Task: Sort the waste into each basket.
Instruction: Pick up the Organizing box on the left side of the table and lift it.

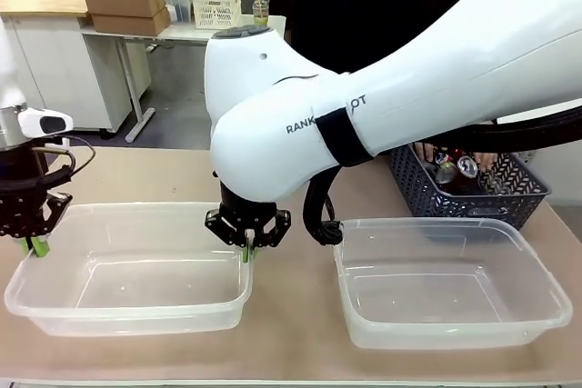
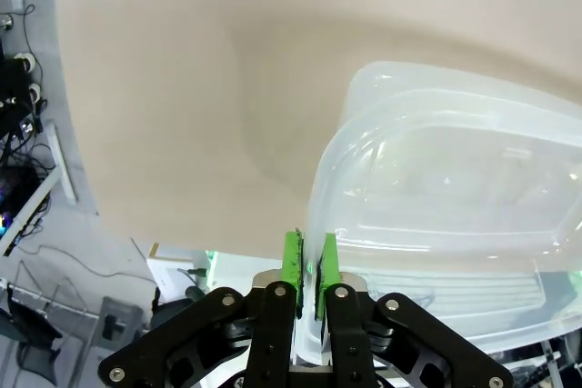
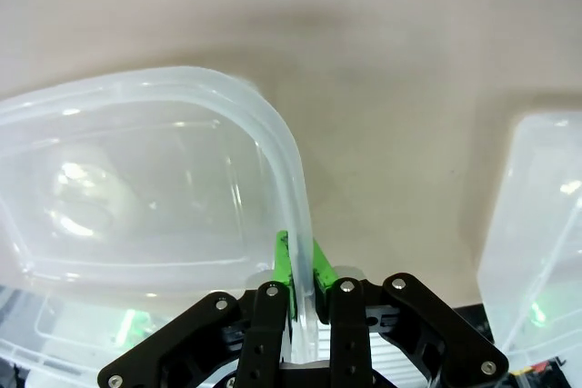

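Two clear plastic tubs stand on the tan table: the left tub (image 1: 136, 270) and the right tub (image 1: 446, 283), both holding nothing. My left gripper (image 1: 36, 244) is shut on the left tub's left rim (image 2: 314, 224). My right gripper (image 1: 246, 250), reached across the middle, is shut on the same tub's right rim (image 3: 296, 215). Red-and-silver cans (image 1: 455, 168) lie in the dark lattice basket (image 1: 473, 190) at the back right. No bottle is clearly visible.
The right arm's big white link (image 1: 382, 97) crosses the middle of the front view and hides much of the far side. A person in dark clothing (image 1: 364, 6) stands behind it. Shelves and boxes stand far off at the back left.
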Motion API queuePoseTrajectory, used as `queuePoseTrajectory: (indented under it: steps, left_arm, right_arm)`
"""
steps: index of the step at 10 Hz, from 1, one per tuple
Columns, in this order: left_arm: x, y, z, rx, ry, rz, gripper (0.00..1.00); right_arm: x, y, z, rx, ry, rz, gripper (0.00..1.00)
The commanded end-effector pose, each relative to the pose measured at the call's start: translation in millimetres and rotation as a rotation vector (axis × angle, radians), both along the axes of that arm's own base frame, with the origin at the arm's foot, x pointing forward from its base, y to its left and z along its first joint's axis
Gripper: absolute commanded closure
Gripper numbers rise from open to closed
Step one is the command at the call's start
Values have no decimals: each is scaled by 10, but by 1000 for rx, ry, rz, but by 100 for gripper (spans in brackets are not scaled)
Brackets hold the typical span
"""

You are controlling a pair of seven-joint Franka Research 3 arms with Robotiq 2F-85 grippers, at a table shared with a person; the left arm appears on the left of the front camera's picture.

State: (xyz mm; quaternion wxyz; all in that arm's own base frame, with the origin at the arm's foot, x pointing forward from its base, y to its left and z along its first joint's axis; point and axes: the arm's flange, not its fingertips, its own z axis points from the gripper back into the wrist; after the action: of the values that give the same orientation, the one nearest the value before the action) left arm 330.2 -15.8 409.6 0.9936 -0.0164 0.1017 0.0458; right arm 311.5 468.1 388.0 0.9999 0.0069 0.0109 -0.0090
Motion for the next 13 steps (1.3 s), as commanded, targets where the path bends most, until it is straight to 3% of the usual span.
queuePoseTrajectory:
  steps: [1, 4, 6, 8, 9, 11, 12, 13]
  left_arm:
    - [-342, -13, 301, 54, -84, 119, 100]
    - [-37, -224, 1182, 17, -215, 222, 100]
    - [117, -430, 1767, -73, -324, 218, 100]
    - [146, -597, 1833, -103, -349, 152, 100]
    - [-34, -651, 1725, -107, -289, 141, 100]
    - [-34, -651, 1725, -107, -289, 141, 100]
    - [5, -787, 1713, -113, -273, 107, 91]
    - [10, -835, 1647, -96, -261, 68, 91]
  right_arm:
    - [-37, -419, 340, -66, 7, -28, 100]
    - [-98, -821, 898, -72, 49, -10, 100]
    - [-141, -1071, 1015, -78, 88, -17, 100]
    - [-231, -1289, 979, -36, -2, -98, 100]
    - [-64, -793, 1235, 32, 12, -36, 100]
    - [-64, -793, 1235, 32, 12, -36, 100]
    - [-64, -793, 1235, 32, 12, -36, 100]
    - [-66, -852, 1266, 50, -18, -52, 94]
